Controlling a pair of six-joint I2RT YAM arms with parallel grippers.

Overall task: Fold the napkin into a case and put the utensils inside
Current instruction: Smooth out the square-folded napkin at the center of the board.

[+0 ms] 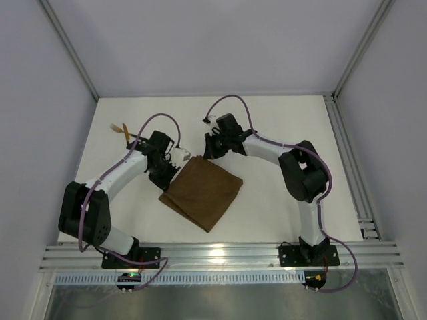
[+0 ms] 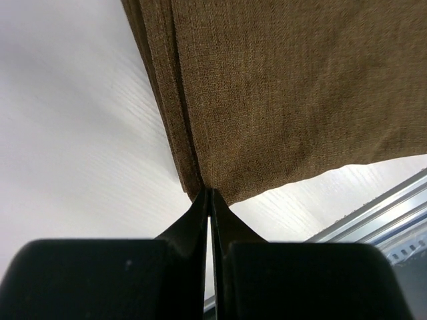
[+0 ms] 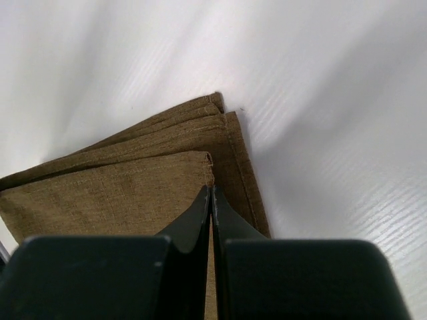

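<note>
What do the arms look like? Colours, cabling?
Left arm and right arm: white links, bulky black joint housings, a purple cable looping along each. Jaws are plain black, tapering to thin tips. No markings visible.

Your white desk (image 1: 280, 133) sits inside a pale-walled enclosure (image 1: 200, 40) (its walls close in the far, left and right edges). Along the desk's near edge you have a ribbed aluminium rail (image 1: 220, 253), then a white slotted strip (image 1: 220, 275) and a grey metal sheet (image 1: 220, 303). A second rail (image 1: 350, 167) runs down the desk's right edge.
</note>
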